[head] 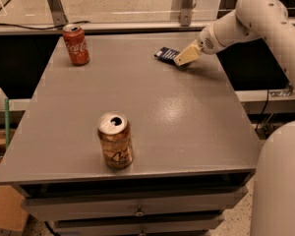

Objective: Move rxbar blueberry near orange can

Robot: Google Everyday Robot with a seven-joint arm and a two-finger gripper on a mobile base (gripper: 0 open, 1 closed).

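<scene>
The rxbar blueberry point(165, 54) is a flat dark navy wrapper lying at the far right of the grey table point(152, 107). My gripper point(183, 58) reaches in from the right on the white arm, its cream fingertips down at the bar's right end and covering part of it. The orange can point(115, 140) stands upright near the table's front edge, left of centre, with its silver top opened. The bar is far from the can, across the table.
A red Coca-Cola can point(76, 44) stands upright at the far left corner. A metal frame and glass rail point(182, 4) run behind the table. My white arm and base point(280, 181) fill the right side. Drawers point(137, 208) sit under the front edge.
</scene>
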